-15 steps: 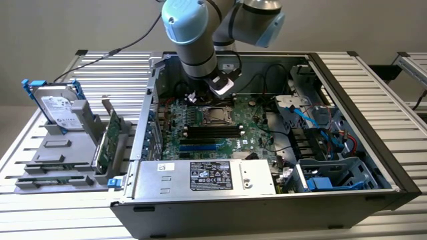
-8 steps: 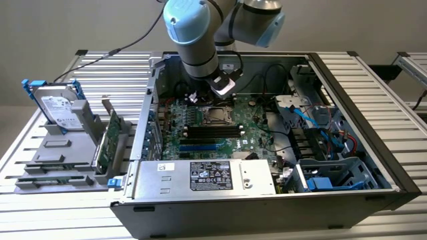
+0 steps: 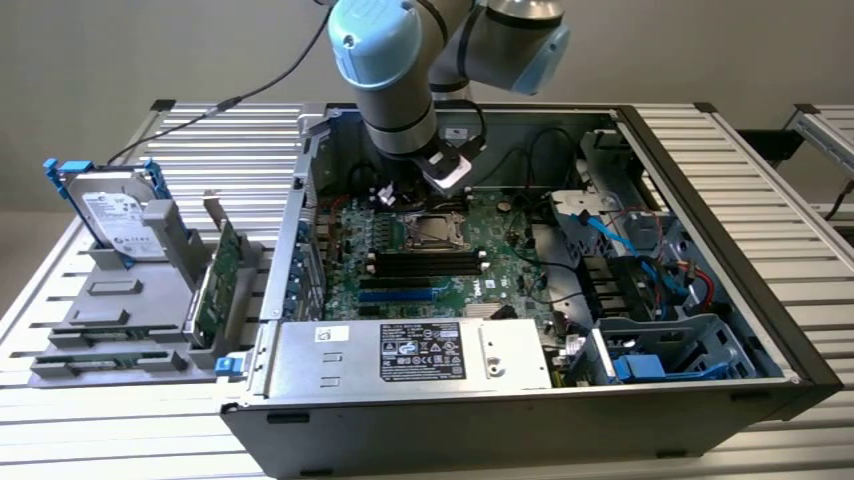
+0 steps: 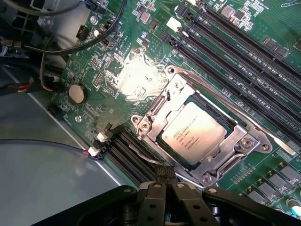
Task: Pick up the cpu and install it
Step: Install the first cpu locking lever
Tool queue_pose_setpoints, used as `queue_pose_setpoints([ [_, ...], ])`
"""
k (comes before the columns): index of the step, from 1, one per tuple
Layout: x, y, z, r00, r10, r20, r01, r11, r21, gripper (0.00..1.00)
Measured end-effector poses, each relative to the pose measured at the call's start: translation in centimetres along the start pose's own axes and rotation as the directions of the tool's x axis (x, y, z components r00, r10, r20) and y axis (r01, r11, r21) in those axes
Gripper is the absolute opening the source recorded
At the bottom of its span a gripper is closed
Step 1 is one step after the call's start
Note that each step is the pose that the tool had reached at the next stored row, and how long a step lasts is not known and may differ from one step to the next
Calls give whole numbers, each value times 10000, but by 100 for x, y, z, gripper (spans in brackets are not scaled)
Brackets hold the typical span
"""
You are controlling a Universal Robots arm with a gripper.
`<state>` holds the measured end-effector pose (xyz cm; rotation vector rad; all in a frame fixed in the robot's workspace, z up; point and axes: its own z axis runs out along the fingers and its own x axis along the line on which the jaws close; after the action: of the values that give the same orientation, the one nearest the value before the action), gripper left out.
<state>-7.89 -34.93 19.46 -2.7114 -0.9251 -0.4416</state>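
The cpu [image 4: 193,132] lies flat in its socket on the green motherboard [image 4: 122,75], dull silver top with printed lettering facing up and the metal retention frame [image 4: 162,110] sitting around its edges. The placing part of the job therefore looks done. Whether the thin retention lever [image 4: 244,117] running along one side of the socket is fully latched cannot be told, so the locking of the chip may or may not be finished. The pincer [image 4: 171,184] hangs just beside the socket with its black fingers drawn together and nothing between them, and it is not touching the chip. In the exterior view the arm [image 3: 394,80] reaches down into the open computer case [image 3: 747,260], its end directly over the socket area near the middle of the board. Long black memory slots [image 4: 235,47] run along the far side of the socket, another bank lies close to the pincer, and a round coin battery [image 4: 77,93] sits well apart on the board. A grey power supply [image 3: 414,355] with a label fills the near edge of the case. Outside the case, at the exterior view's left, a grey parts holder [image 3: 120,300] on the slatted metal surface [image 3: 200,150] carries an upright silver hard drive [image 3: 114,215] and a green circuit card [image 3: 220,280] standing on edge, both well away from the arm.
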Motion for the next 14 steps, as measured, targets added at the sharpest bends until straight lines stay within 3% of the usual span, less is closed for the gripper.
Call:
queue_pose_setpoints([
  [8, 12, -17, 8, 10000, -16, -1, 16, 10000, 7, 11],
  [14, 33, 0, 15, 9999, -163, 16, 163, 9998, 66, 11],
])
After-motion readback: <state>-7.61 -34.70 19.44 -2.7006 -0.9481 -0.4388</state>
